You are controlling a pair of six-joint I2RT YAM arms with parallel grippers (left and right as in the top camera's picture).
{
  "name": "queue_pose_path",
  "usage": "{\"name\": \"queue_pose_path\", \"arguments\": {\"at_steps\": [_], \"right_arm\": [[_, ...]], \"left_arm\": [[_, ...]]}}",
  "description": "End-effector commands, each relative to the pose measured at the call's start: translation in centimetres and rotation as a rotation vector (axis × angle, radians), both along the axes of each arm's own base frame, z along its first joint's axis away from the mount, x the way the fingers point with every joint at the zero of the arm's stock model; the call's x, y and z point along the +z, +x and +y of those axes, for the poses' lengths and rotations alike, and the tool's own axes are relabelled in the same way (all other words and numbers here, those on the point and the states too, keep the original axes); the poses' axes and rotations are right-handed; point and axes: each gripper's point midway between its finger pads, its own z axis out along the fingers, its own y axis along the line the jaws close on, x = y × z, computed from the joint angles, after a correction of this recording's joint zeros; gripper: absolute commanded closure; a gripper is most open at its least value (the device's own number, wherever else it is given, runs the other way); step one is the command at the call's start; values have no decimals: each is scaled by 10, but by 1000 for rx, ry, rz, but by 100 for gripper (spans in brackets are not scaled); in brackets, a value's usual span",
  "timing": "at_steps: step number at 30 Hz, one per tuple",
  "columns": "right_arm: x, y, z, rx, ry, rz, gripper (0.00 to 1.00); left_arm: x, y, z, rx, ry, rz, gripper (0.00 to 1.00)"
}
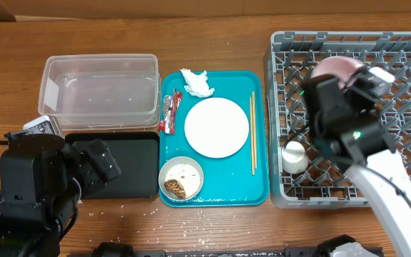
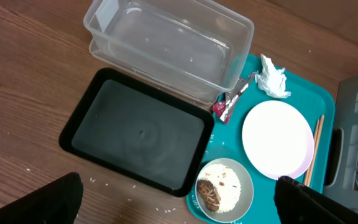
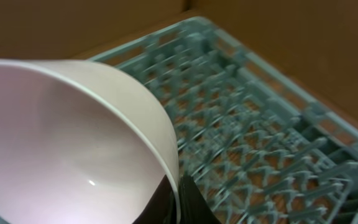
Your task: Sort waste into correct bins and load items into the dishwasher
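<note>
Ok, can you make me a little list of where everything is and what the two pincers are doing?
teal tray: holds tissue, red wrapper, white plate, chopsticks, bowl with food scraps
clear tub: looks empty
black tray: looks empty
grey rack: small white cup inside
right pincer: shut on pink bowl, over the rack
left pincer: open, holding nothing, near the black tray

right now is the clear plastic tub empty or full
Empty: the clear rectangular plastic tub shows only its bare floor, perhaps one tiny speck.
</note>
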Motion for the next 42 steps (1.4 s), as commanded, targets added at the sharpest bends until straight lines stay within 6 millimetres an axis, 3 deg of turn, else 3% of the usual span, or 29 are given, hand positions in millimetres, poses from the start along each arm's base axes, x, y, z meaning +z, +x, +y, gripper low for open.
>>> {"name": "queue_pose_path", "arguments": {"at_steps": [1,7,11,14,18,25,33,36,39,42], "right_arm": [[-1,5,-39,-163,-85,-2,96],[-27,10,-79,-295,-225,135,96],[-58,13,-95,-327,-254,268,96],[-77,15,-94,-313,-236,337,96],[-96,20,-76,-247,-234,410,96],[-98,27,-38,-136,-260,420,96],[-98,25,-22,-84,-282,448,96],[-89,25,-25,-97,-344,437,96],[-70,25,-37,-144,-449,404,96],[-64,24,-50,-189,-473,392,96]], "left_arm": [[4,1,2,14,3,-15,0],[4,1,2,14,3,-15,0],[4,1,2,14,3,-15,0],[4,1,2,14,3,-15,0],[4,1,2,14,3,-15,0],[4,1,2,14,3,-15,0],[4,1,2,14,3,-15,0],[4,1,2,14,3,-15,0],[4,1,2,14,3,-15,0],[4,1,2,14,3,-15,0]]}}
